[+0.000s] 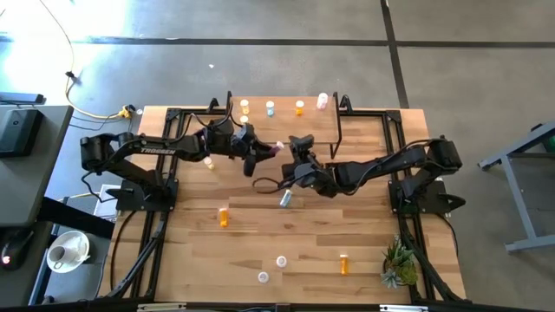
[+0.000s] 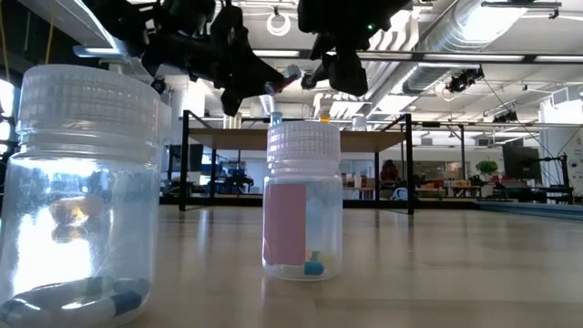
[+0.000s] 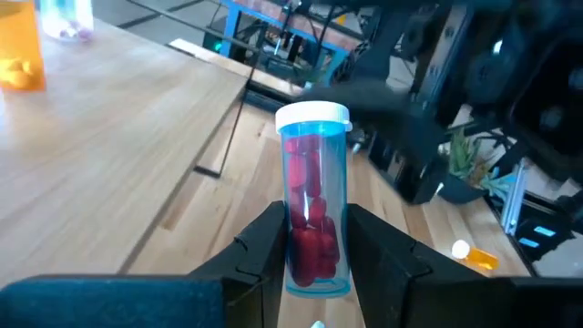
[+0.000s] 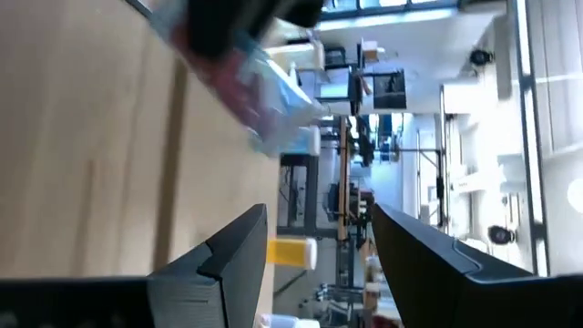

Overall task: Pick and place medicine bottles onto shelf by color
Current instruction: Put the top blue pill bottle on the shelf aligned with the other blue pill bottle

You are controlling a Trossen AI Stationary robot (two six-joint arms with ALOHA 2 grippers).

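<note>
Right up close in the low view, a clear bottle (image 2: 77, 196) is cut off at the frame edge, and beside it stands a pink-labelled bottle (image 2: 303, 202). Beyond them, above mid-table, the left gripper (image 3: 314, 239) is clamped on a blue bottle of red pills (image 3: 312, 196), just short of the shelf (image 1: 286, 128). The right gripper (image 4: 317, 244) hangs with fingers spread, holding nothing, close beside that bottle. Farthest off, four small bottles line the shelf's back edge, contents too small to read.

Overhead downward, low level — close bottles, wrists forward
</note>
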